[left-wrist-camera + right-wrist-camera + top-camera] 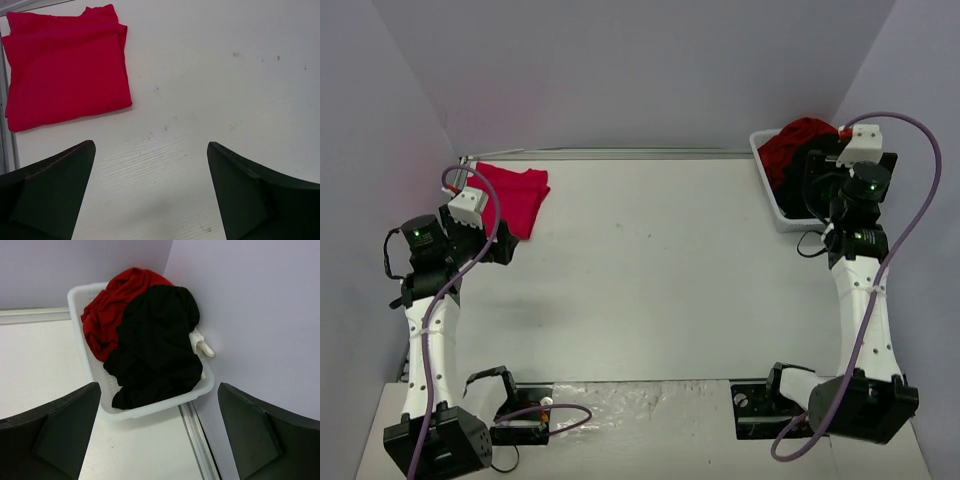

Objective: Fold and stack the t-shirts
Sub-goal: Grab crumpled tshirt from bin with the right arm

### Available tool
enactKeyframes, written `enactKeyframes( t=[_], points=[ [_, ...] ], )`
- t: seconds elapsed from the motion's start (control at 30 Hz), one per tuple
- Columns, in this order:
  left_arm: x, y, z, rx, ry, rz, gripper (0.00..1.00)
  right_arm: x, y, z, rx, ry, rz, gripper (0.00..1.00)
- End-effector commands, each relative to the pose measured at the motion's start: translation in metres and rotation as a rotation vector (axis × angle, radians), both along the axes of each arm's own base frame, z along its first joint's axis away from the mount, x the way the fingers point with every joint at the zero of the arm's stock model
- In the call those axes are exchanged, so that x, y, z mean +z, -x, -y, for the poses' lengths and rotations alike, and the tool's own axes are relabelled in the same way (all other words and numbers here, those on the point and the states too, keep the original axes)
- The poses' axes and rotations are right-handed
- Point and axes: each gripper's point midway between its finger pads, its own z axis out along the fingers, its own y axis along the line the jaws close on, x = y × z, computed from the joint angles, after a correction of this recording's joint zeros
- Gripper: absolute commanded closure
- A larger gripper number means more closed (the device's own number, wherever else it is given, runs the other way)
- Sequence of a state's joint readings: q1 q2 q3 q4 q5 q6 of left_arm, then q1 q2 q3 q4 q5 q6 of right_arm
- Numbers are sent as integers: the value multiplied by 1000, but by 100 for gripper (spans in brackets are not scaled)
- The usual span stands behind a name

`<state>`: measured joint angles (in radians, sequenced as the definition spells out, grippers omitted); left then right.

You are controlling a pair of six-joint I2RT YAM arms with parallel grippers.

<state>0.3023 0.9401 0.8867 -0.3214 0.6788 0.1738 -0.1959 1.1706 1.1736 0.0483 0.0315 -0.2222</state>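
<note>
The left gripper (150, 145) hangs by the folded pink shirt (65, 65), the right gripper (159, 386) by the black shirt (155, 350) in the basket (78, 325) (both open, empty).

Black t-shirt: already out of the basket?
No, the black t-shirt lies crumpled inside the white basket in the right wrist view.

Lab test cell: plain walls (620, 70), white table (660, 270)

pink-red t-shirt (65, 65) folded (far left), black t-shirt (155, 350) — crumpled in basket (150, 411)
</note>
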Motion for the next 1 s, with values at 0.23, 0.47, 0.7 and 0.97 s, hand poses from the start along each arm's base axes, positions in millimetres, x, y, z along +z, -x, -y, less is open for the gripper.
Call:
enactKeyframes(
  t=[0.23, 0.47, 0.7, 0.97],
  points=[
    [16, 4, 13, -81, 17, 54, 6, -4, -1, -11, 133, 225, 16, 0],
    [17, 8, 16, -98, 13, 58, 6, -36, -50, 37, -55, 362, -89, 0],
    [11, 7, 14, -98, 6, 46, 6, -95, -108, 76, -199, 418, -203, 2],
    [-1, 2, 12, -93, 14, 12, 6, -163, -161, 89, -189, 371, -335, 1]
  ],
)
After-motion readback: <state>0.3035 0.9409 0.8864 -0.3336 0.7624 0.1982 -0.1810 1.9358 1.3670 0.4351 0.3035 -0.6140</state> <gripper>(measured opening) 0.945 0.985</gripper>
